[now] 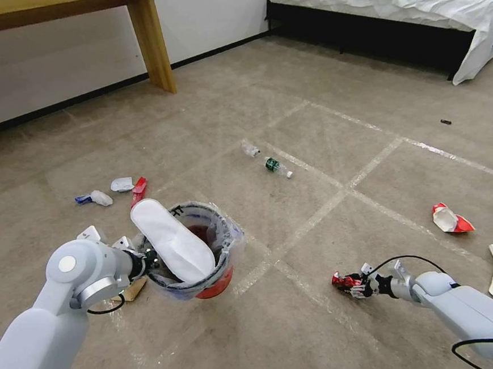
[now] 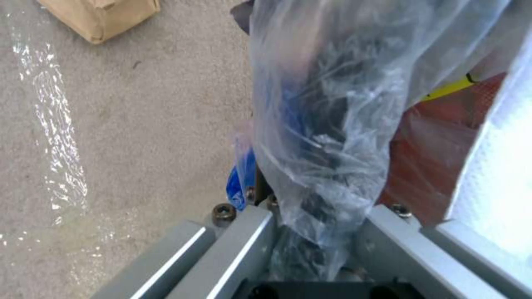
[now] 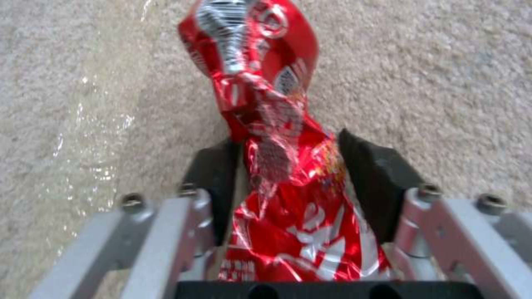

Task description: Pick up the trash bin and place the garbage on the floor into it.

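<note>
right gripper (image 3: pixel 288 166) is closing on the crushed red can (image 3: pixel 266 104); left gripper (image 2: pixel 318 232) clamps the trash bin (image 1: pixel 217 283) rim.

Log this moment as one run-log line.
left hand: shut on trash bin rim, slipper inside | right hand: closing on crushed red can | bottles on floor

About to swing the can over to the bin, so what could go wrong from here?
The white slipper sticks out of the red trash bin and covers much of its mouth, so the crushed red can in the right hand may bounce out. The left hand pinches the bin's rim and liner, which could slip.
</note>
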Available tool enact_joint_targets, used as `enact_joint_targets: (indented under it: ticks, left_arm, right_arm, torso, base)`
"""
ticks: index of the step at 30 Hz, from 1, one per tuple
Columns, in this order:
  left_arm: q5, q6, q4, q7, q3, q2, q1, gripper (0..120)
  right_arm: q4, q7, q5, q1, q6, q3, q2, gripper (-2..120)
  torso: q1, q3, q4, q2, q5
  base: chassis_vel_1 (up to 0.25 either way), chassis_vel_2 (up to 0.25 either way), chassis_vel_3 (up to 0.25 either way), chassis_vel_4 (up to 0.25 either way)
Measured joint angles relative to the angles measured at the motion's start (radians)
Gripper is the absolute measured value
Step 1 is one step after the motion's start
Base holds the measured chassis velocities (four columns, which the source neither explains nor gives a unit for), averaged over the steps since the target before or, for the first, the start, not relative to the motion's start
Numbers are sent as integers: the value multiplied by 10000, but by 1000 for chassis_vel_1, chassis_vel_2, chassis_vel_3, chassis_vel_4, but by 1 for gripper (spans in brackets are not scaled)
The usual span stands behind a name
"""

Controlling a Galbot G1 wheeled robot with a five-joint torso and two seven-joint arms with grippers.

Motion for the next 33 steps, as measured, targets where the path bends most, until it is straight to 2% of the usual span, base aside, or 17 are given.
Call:
enact_joint_targets:
  ticks: [1,3,8,20,27,30,31,33]
  left_arm:
    - [0,0,0,0,0,0,0,0]
    - [35,6,3,3,43,-17,-1,0]
    - [47,8,-22,5,61,-42,-8,0]
    - [57,-5,-125,6,61,20,12,0]
    - [-90,-86,-294,-29,61,181,-77,0]
    - [-126,-112,-399,-63,58,311,-41,0]
    - [-126,-112,-399,-63,58,311,-41,0]
    - [-94,-112,-457,-63,51,425,9,0]
  right_arm:
    - [0,0,0,0,0,0,0,42]
    - [24,-12,0,-1,11,6,-7,31]
    - [72,-62,21,-8,8,-4,-30,25]
    - [678,-54,261,-124,-9,206,-216,25]
    - [2611,515,1705,-157,252,1178,-880,25]
    - [3960,1410,2774,-131,662,1672,-1427,25]
    - [3960,1410,2774,-131,662,1672,-1427,25]
    - [4955,2503,3527,-25,976,2008,-1592,25]
  torso:
    - [0,0,0,0,0]
    - [0,1,0,0,2]
    - [0,2,1,0,3]
    - [1,3,1,-1,11]
    - [1,4,1,0,5]
    - [1,3,1,0,-4]
    - [1,3,1,0,-4]
    - [1,2,-1,0,-1]
  base:
    - [0,0,0,0]
    - [0,0,0,0]
    - [0,0,0,0]
    - [0,0,0,0]
    - [0,0,0,0]
    - [0,0,0,0]
    - [0,0,0,0]
    - [0,0,0,0]
